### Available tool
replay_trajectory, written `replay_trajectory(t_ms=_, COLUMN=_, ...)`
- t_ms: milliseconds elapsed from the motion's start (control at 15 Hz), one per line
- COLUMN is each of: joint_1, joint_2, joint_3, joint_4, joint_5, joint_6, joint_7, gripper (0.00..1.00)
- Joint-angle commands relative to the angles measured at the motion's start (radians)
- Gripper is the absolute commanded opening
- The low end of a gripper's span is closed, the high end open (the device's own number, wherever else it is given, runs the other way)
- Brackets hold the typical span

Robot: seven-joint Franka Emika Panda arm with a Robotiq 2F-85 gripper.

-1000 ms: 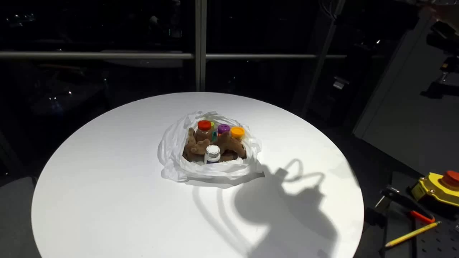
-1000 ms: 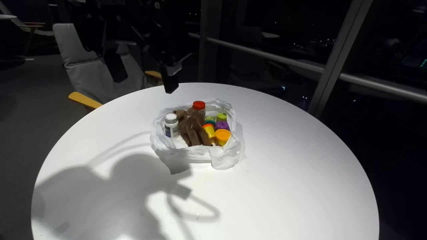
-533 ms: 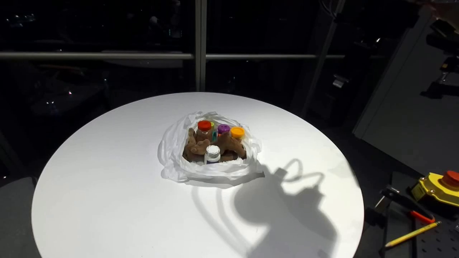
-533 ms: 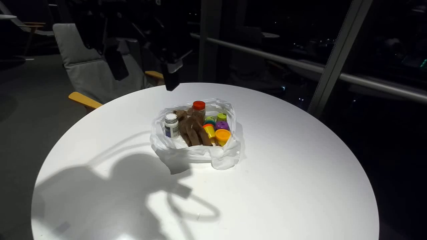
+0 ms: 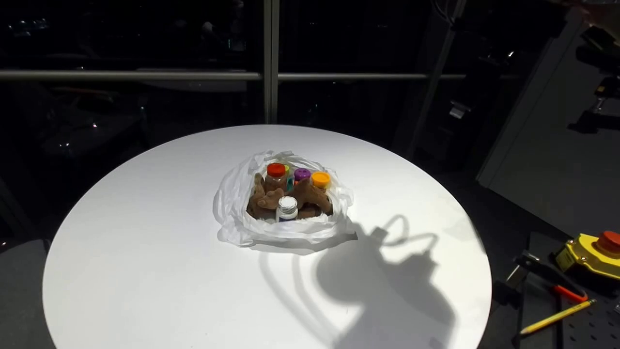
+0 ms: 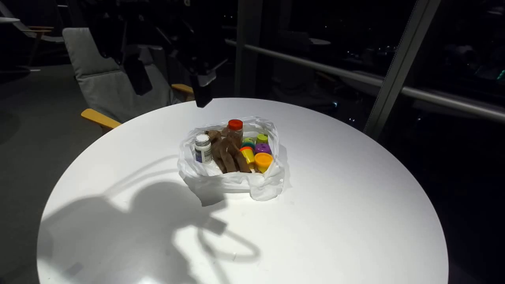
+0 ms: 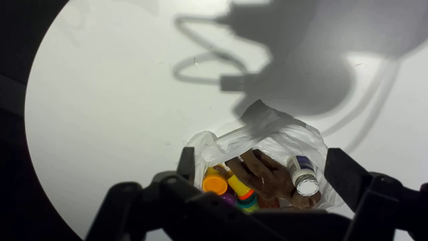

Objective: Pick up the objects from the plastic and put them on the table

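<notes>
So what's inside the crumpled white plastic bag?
A white cylindrical bottle, a red-lidded clear jar, something brown and lumpy, an orange-lidded yellow tub and other small colourful containers. Anything beneath them in the bag is covered, so not visible.

In the wrist view, the robot's tool (image 7: pixel 260 162) is presenting a matte black finish throughout; its two fingers (image 7: pixel 347 177) are ending in blocky, flat-faced tips with angled corners, while jointed black links (image 7: pixel 123 190) are showing rounded knuckles. Small circular details, too dim to identify, are dotting these links. In an exterior view, the tool's slender edges are catching thin whitish glints, and a small pale grey piece (image 6: pixel 206 79) is standing out just above a squared black fingertip (image 6: pixel 203 97). In an exterior view, the arm (image 5: pixel 523 24) is appearing as a near-black mass, with thin cables (image 5: pixel 441 12) curving faintly beside it.
</notes>
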Motion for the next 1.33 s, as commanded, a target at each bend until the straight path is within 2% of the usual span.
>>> replay_trajectory(t_ms=0, joint_1=-0.009, joint_2=0.014, joint_3=0.007, joint_4=0.009, joint_5=-0.018, joint_6=0.014, joint_7=0.02, gripper=1.0)
replay_trajectory(t_ms=267, joint_1=0.035, joint_2=0.176, joint_3=0.043, joint_4=0.091, joint_5=-0.029, joint_6=0.044, joint_7=-0.013, gripper=1.0)
replay_trajectory(t_ms=533, joint_1=0.115, joint_2=0.382, joint_3=0.073, joint_4=0.166, joint_5=-0.024, joint_6=0.133, joint_7=-0.135, gripper=1.0)
replay_trajectory(t_ms=800, joint_1=0.136, joint_2=0.597, joint_3=0.087, joint_4=0.248, joint_5=-0.069, joint_6=0.344, joint_7=-0.236, gripper=1.0)
replay_trajectory(t_ms=867, joint_1=0.131, joint_2=0.652, joint_3=0.08, joint_4=0.284, joint_5=-0.134, joint_6=0.369, joint_7=-0.219, gripper=1.0)
replay_trajectory(t_ms=1067, joint_1=0.142, joint_2=0.767, joint_3=0.069, joint_4=0.383, joint_5=-0.177, joint_6=0.359, joint_7=-0.215, gripper=1.0)
replay_trajectory(t_ms=1200, joint_1=0.156, joint_2=0.832, joint_3=0.066, joint_4=0.467, joint_5=-0.142, joint_6=0.287, joint_7=-0.146, gripper=1.0)
replay_trajectory(t_ms=1267, joint_1=0.19, joint_2=0.852, joint_3=0.035, joint_4=0.513, joint_5=-0.148, joint_6=0.227, joint_7=-0.049, gripper=1.0)
